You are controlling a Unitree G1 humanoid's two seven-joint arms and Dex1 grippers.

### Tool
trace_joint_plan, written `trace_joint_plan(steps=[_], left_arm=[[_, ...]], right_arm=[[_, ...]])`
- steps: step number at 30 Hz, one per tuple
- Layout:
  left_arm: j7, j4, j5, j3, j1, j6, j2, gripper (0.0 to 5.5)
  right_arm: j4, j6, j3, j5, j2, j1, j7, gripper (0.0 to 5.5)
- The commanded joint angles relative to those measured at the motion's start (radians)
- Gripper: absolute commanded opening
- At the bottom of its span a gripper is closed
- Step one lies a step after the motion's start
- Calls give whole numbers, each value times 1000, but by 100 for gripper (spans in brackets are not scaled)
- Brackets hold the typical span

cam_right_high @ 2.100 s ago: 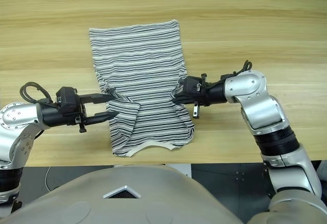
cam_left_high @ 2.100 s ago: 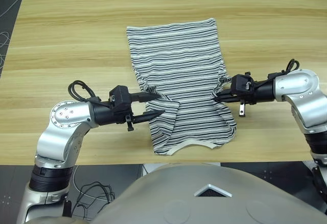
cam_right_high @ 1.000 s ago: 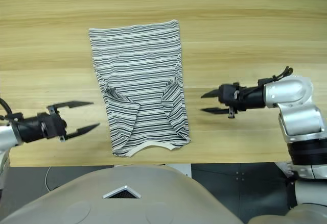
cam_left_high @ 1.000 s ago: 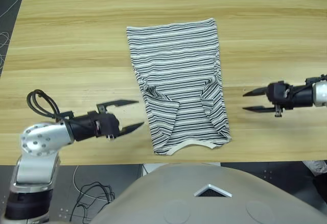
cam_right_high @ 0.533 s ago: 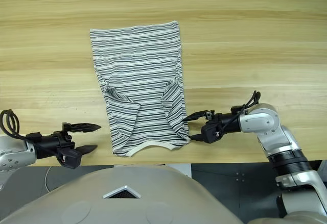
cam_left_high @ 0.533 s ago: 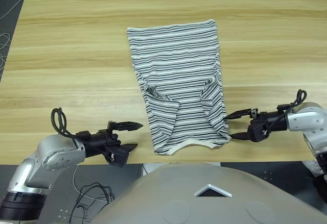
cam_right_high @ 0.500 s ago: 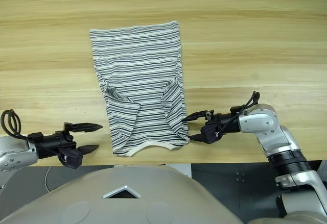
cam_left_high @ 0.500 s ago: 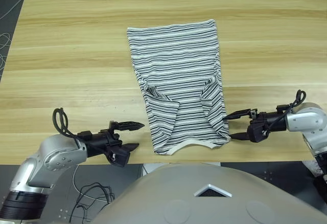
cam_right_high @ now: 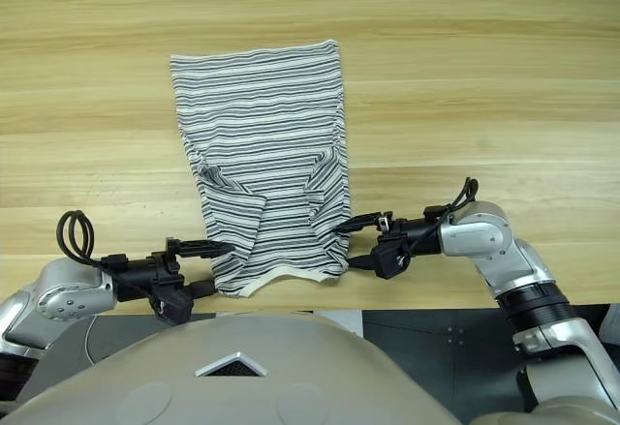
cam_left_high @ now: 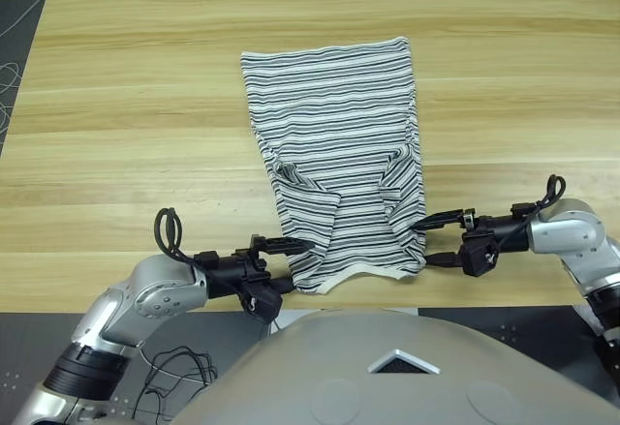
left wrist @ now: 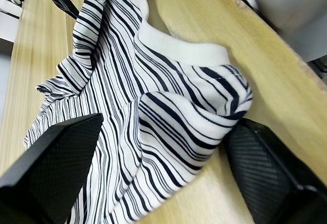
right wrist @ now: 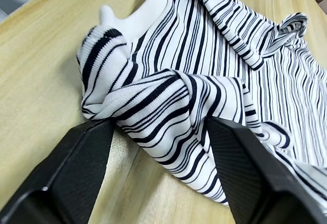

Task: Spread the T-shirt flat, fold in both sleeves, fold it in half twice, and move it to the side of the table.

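The black-and-white striped T-shirt (cam_left_high: 339, 144) lies lengthwise on the wooden table (cam_left_high: 126, 106). Both sleeves are folded in and its white collar edge is near the front edge. My left gripper (cam_left_high: 296, 264) is open at the shirt's near left corner. In the left wrist view that bunched corner (left wrist: 204, 101) lies between the two fingers (left wrist: 56, 168). My right gripper (cam_left_high: 423, 242) is open at the near right corner. In the right wrist view that twisted corner (right wrist: 158, 101) sits between its fingers (right wrist: 240, 173).
The table's front edge (cam_left_high: 194, 309) runs just on the near side of both grippers. Bare wood lies to the left, to the right (cam_left_high: 523, 106) and beyond the shirt. Cables (cam_left_high: 10, 76) lie on the dark floor past the table's left edge.
Both grippers let go of the folded-in sleeves and drew outward. They then dropped toward the front edge and closed in on the shirt's near corners, now straddling them. The shirt is still bunched at those corners.
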Motion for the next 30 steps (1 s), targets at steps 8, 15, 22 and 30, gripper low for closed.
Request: trace_joint_plan(steps=[8, 15, 22, 30], left_arm=[[-39, 84, 5, -90, -63, 113, 24, 333], [-110, 42, -158, -152, -64, 185, 25, 206], [-171, -20, -276, -173, -59, 264, 34, 99], [-289, -243, -544, -126, -26, 559, 130, 15]], right_arm=[[35, -21, 61, -36, 1, -31, -27, 185], [-25, 64, 71, 56, -4, -31, -7, 46], [-132, 228, 65, 191, -41, -15, 75, 10], [-323, 544, 18, 376, -138, -15, 216, 10]])
